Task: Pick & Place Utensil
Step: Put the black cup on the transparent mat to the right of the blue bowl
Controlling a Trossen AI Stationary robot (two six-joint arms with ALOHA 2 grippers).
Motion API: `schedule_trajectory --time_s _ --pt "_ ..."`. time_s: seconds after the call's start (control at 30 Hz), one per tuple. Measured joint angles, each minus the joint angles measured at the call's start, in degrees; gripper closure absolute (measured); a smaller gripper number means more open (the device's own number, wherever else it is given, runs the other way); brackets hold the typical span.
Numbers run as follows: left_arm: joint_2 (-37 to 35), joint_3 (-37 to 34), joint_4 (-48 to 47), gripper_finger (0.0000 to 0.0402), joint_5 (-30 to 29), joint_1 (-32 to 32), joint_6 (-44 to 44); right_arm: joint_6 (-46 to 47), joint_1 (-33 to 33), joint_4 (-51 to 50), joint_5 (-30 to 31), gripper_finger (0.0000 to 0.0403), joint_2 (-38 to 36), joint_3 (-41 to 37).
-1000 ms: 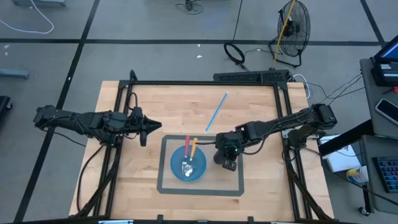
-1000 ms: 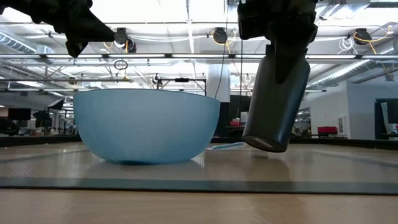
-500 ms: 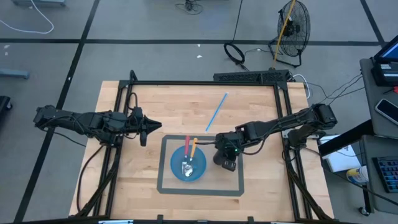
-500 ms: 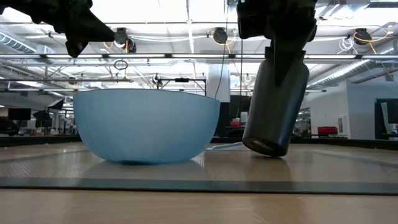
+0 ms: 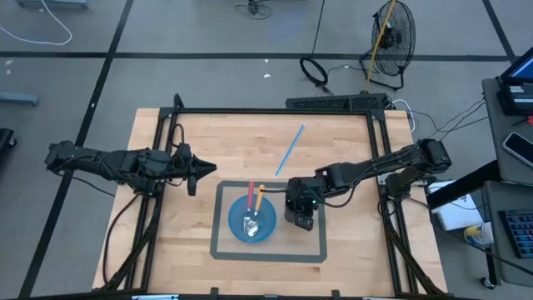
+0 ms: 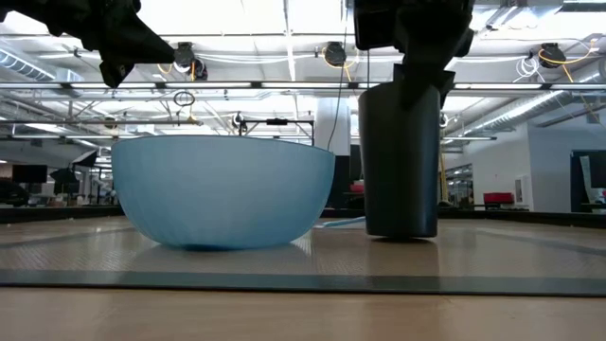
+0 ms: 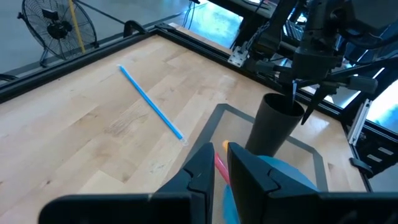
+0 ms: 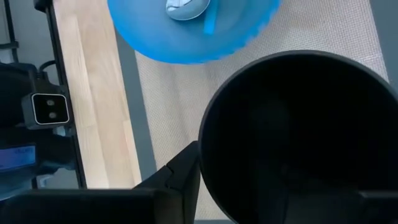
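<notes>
A dark cup [image 5: 300, 218] stands upright on the grey mat [image 5: 225, 250], just right of the blue bowl [image 5: 251, 221]. My right gripper [image 5: 301, 207] is above the cup, opening at its rim. In the low view the cup [image 6: 400, 161] rests on its base beside the bowl [image 6: 222, 189]. The bowl holds a red-handled utensil [image 5: 251, 196] and an orange-handled one [image 5: 259, 197]. A blue straw [image 5: 290, 150] lies flat on the wood behind the mat. My left gripper [image 5: 196, 171] hovers shut, left of the mat, touching nothing. My right gripper is letting go of the cup's rim [image 8: 202, 155], coming from above and pointing down. One finger [image 8: 180, 177] lies against the outside of the rim; the other is lost against the dark inside. The cup stands upright with its base [image 6: 400, 232] on the mat.
The black frame rails [image 5: 275, 111] run along the table's far, left and right sides. Bare wood lies on the far half of the table around the straw [image 7: 152, 106]. A fan and cables sit on the floor beyond the table.
My right gripper has tipped the cup from a slant to upright and lowered it. Its base, which hung just clear of the mat, now stands flat on it, a little closer to the bowl. The gripper has begun to let go of the cup.
</notes>
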Motion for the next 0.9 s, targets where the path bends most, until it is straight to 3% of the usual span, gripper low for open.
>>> schedule_trajectory --time_s 0.9 --pt "0.1 0.0 -0.4 0.0353 -0.1 0.0 0.3 1.9 -0.2 2.1 -1.3 0.0291 -3.0 0.0"
